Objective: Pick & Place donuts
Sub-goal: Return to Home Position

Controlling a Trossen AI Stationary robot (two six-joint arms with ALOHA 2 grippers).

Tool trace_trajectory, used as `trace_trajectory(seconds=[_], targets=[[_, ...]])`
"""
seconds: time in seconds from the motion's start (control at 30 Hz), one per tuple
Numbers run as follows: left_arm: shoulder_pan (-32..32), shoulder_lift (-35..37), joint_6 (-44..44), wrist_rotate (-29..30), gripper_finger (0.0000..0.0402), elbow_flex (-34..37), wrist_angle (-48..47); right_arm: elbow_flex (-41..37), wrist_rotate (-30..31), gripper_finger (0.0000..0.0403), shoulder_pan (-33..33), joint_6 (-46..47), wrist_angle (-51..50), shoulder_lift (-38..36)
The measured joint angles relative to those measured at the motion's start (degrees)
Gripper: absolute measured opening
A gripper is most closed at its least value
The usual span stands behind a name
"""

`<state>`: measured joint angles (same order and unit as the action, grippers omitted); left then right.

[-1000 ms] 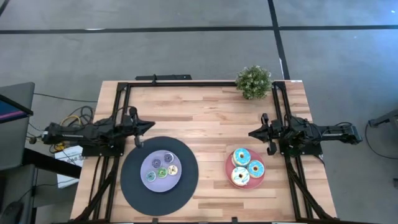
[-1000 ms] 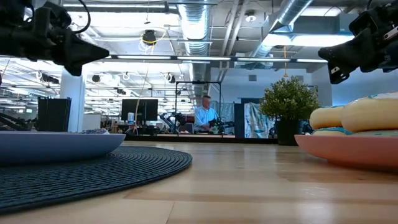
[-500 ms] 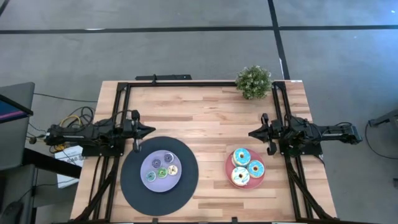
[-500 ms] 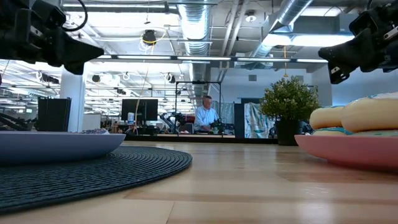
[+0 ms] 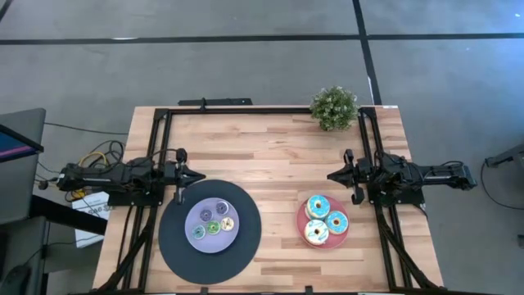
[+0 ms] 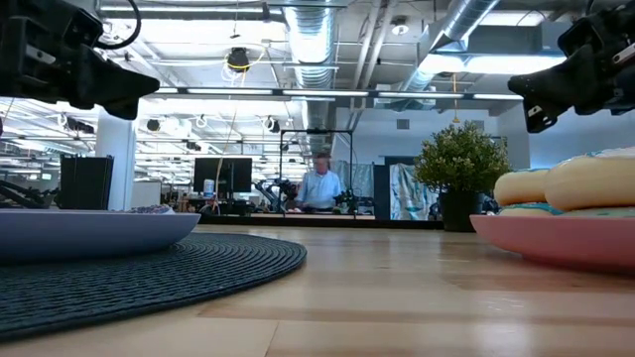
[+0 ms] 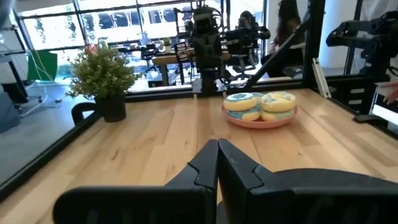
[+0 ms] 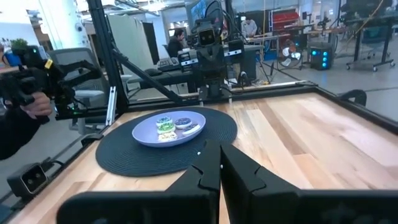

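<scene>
Wooden table (image 5: 270,147), open workshop behind; potted plant (image 5: 333,106) at the far right corner. More than three large donuts (image 5: 318,206), iced blue and white, lay stacked in two layers on the pink plate (image 5: 300,221), on the right side of the table. Several small donuts (image 5: 212,227) lay clustered on the lavender plate (image 5: 214,243), centred on the black mat (image 5: 176,246) at left. Left gripper (image 5: 199,173) hung above the table just beyond the mat's far edge, fingers pressed together, holding nothing. Right gripper (image 5: 331,174) hung near the pink plate's far side, fingers likewise together and empty.
</scene>
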<state>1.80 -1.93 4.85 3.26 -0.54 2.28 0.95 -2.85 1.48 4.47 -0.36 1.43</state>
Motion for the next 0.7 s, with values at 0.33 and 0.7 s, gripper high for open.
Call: trace_trajectory(seconds=[0.33,0.7], targets=[[0.00,0.09,0.39,0.21,0.0000,0.07,0.07,-0.01,-0.04,0.0000,-0.02,0.02,0.00,0.00],[0.00,0.11,0.31,0.49,0.0000,0.13,0.17,-0.01,-0.04,0.0000,0.00,0.02,0.00,0.00]])
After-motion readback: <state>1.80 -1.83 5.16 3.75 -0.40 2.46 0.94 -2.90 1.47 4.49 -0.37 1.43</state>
